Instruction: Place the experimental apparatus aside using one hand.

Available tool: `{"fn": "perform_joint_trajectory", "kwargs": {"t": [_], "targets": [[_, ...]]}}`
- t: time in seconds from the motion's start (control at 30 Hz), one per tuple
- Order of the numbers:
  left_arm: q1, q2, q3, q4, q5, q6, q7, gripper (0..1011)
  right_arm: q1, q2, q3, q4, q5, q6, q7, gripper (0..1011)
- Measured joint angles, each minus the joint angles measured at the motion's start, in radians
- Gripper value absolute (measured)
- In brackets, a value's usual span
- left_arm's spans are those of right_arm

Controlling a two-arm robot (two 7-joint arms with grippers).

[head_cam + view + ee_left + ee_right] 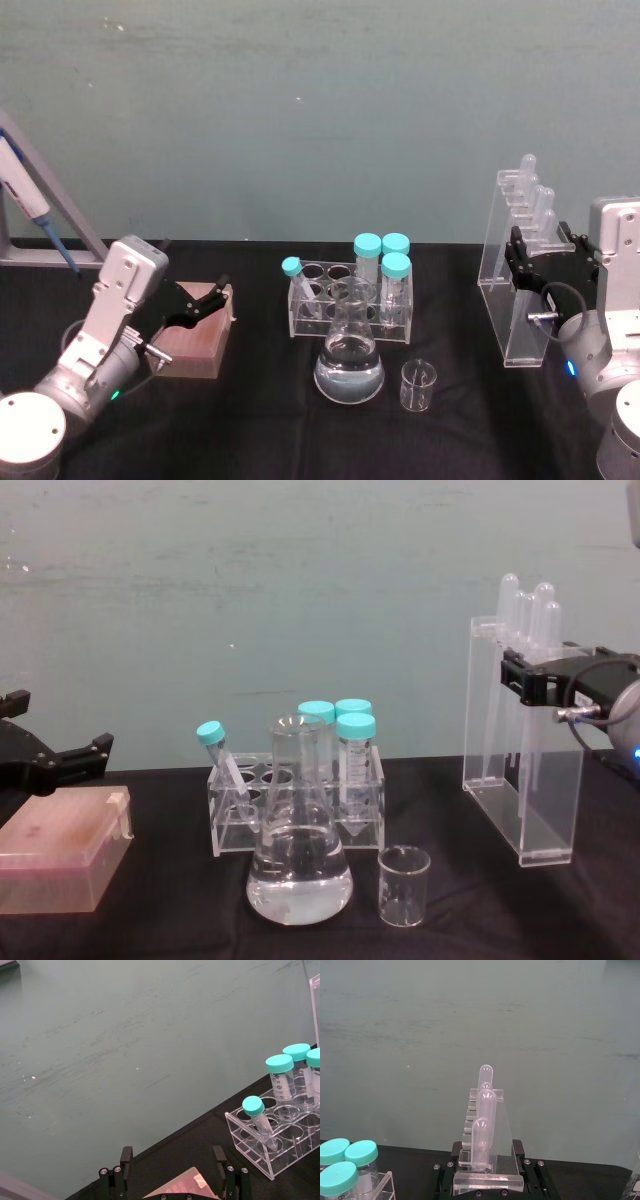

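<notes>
Tool on R arm (487, 1149) is clamped on the acrylic stand (540, 810), with one black finger on each side of its upper half. The stand is upright at the far right of the desk (150, 930), base down on the cloth as far as can be told, and well apart from the other glassware. 5 pipettes (545, 592) hang in it, bulbs up.

Tool on L arm (172, 1157) has its fingers spread wide and grips nothing. It hovers over 1 pink box (55, 860) at the desk's left.

At centre is 1 clear rack (300, 315) w/ 4 teal-capped tubes (368, 250): 3 upright at its right end, 1 tilted at its left. Just in front stands 1 conical flask (298, 870) w/ clear liquid in its lower part. 1 small empty beaker (403, 885) stands just beside it on the right.

The desk is covered in black cloth, and the wall (300, 100) behind is dull green and scuffed. At far left by the wall, 1 blue-and-white pipettor (25, 195) leans on a grey sloped holder.

The tubes carry printed graduation marks, too small to read.
</notes>
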Motion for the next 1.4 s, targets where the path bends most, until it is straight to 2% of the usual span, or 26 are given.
{"fn": "perform_joint_trajectory", "kwargs": {"t": [0.77, 1.4], "targets": [[0.0, 0.0, 0.0, 0.0, 0.0, 0.0, 0.0, 1000, 0.006, 0.015, 0.036, -0.003, 0.033, -0.015, 0.005, 593], [0.0, 0.0, 0.0, 0.0, 0.0, 0.0, 0.0, 1000, 0.012, 0.051, 0.084, -0.005, 0.058, -0.015, 0.018, 593]]}}
